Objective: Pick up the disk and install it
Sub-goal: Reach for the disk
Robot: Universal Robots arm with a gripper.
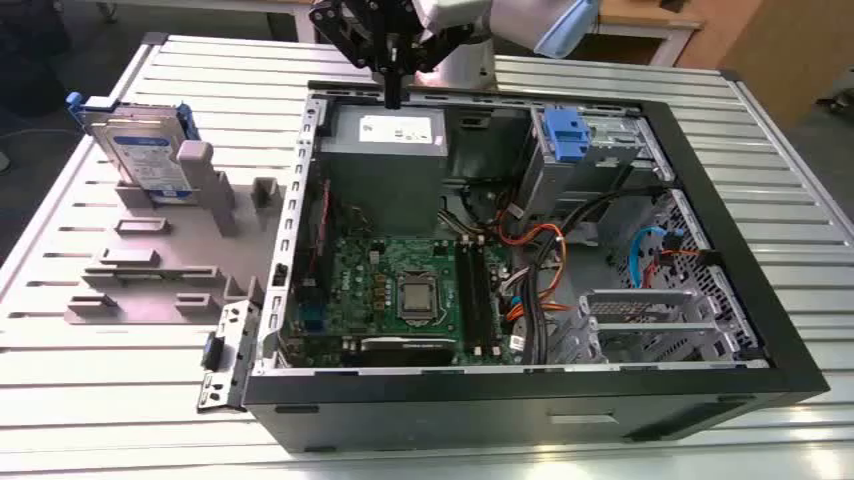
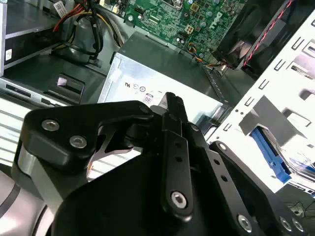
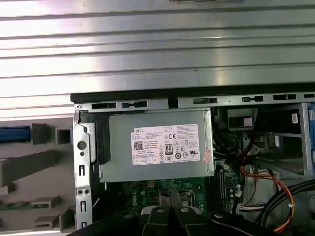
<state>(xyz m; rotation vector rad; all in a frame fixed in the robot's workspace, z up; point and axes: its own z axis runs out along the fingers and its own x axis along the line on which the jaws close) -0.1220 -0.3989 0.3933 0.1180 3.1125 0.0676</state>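
Gripper [image 2: 172, 102] up close, pinched closed, totally empty.
It hangs over the power supply [image 1: 387, 135]; the disk [image 1: 138, 150] stands on end, well off to the exterior view's left.

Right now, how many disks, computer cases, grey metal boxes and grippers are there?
Disk: 1
Computer case: 1
Grey metal box: 1
Gripper: 1
Total: 4

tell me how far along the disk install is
Nothing looks done yet: the disk stands upright in the grey holder at the exterior view's left, outside the open computer case. In hand: the tool hangs over the grey power supply, apart from the disk. Left: the pick-up and the install.
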